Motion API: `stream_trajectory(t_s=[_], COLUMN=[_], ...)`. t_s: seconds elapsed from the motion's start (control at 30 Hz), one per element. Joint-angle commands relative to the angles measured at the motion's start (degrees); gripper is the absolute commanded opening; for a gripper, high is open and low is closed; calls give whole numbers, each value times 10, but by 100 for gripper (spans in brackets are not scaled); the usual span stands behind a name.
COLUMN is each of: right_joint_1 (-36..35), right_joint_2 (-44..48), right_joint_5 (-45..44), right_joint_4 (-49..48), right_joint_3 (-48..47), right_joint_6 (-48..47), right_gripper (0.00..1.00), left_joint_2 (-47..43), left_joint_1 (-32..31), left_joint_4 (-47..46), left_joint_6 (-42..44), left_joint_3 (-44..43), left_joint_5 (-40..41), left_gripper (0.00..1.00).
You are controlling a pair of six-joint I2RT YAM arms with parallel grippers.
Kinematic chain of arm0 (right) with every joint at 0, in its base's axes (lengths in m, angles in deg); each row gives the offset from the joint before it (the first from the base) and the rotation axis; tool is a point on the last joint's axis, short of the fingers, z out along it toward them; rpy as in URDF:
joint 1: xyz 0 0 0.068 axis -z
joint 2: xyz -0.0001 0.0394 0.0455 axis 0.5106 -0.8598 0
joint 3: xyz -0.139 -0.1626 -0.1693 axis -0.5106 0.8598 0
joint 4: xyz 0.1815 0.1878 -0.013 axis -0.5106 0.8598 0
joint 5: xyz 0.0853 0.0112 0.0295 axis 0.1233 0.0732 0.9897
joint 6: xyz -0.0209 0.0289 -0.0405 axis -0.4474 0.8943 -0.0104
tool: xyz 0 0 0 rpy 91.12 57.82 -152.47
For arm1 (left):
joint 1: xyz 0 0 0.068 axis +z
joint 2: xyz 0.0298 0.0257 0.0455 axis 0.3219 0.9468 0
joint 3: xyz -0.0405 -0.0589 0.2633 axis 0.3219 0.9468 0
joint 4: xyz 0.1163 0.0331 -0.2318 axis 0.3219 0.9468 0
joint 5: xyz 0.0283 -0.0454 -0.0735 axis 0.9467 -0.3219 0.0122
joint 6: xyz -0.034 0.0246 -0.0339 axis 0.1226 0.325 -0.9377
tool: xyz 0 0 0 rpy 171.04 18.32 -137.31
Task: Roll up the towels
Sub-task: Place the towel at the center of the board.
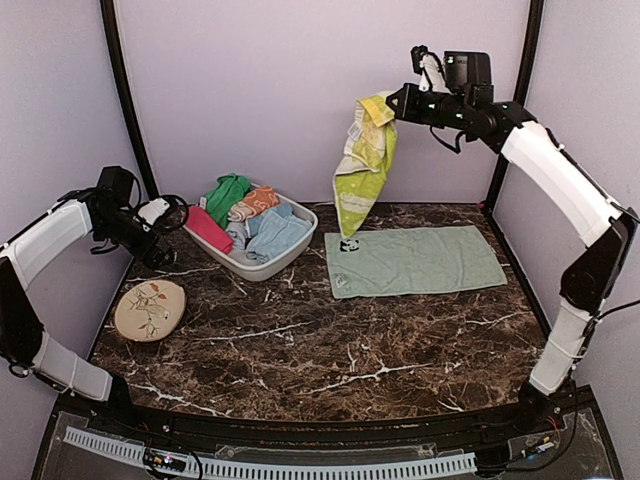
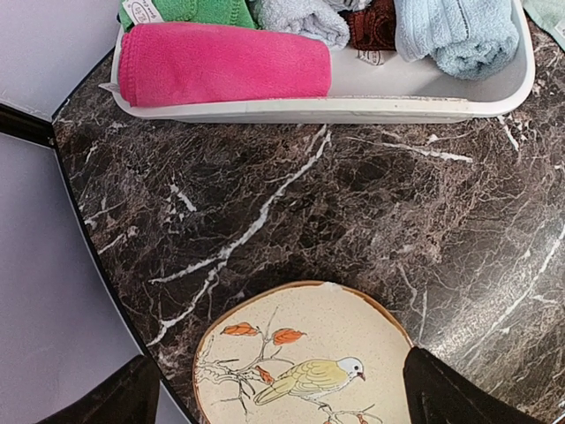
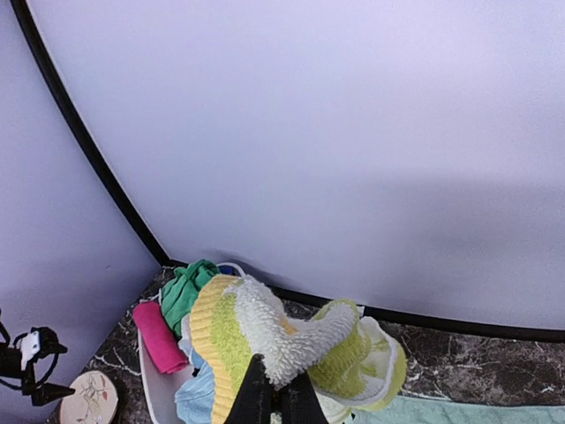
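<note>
up high at upper right, the right gripper [image 1: 397,103] is pinched on the yellow towel [image 1: 362,170], which dangles above the flat mint towel [image 1: 420,262]. left gripper [image 1: 168,214] gapes wide beside the bin [image 1: 262,268] holding the pink towel [image 1: 207,228].

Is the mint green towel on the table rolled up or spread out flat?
Spread flat. The mint towel lies as a full rectangle on the marble table, with no edge rolled or folded over.
</note>
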Motion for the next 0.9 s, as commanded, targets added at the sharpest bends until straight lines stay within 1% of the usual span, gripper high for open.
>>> stream_trajectory(t_s=[0.0, 0.07, 0.17, 0.27, 0.37, 0.43, 0.53, 0.6, 0.63, 0.67, 0.7, 0.77, 0.83, 0.87], right_joint_1=[-38, -68, -116, -168, -215, -244, -282, -305, -310, -314, -316, -317, -317, -317], right_joint_2=[70, 112, 172, 199, 185, 150, 73, 20, -9, -38, -69, -120, -146, -142], right_joint_5=[42, 42, 69, 96, 129, 147, 170, 189, 204, 219, 235, 262, 283, 290], right_joint_4=[19, 23, 11, -2, -19, -12, 13, 26, 32, 40, 46, 52, 41, 32], right_joint_3=[112, 190, 290, 344, 348, 307, 196, 109, 41, 9, -64, -161, -209, -206], right_joint_6=[4, 10, 37, 64, 83, 81, 68, 62, 63, 65, 70, 81, 93, 96], right_gripper=[0, 0, 0, 0, 0, 0, 0, 0, 0, 0, 0, 0, 0, 0], left_joint_2=[-27, -32, -38, -41, -47, -49, -48, -46, -44, -43, -41, -40, -40, -40], left_joint_1=[4, 3, 4, 4, 4, 4, 4, 4, 4, 4, 4, 5, 7, 8], left_joint_4=[25, 27, 29, 36, 41, 43, 38, 30, 27, 23, 17, 10, 6, 8], left_joint_6=[-3, -2, 0, 3, 3, -1, -19, -34, -40, -45, -52, -63, -71, -74], left_joint_3=[0, 2, 6, 8, 11, 11, 7, 4, 3, 2, 1, -1, -4, -6], left_joint_5=[-10, -15, -27, -58, -104, -129, -148, -139, -131, -119, -106, -86, -77, -76], left_gripper=[99, 99, 99, 99, 99, 99, 99, 99, 99, 99, 99, 99, 99, 99])
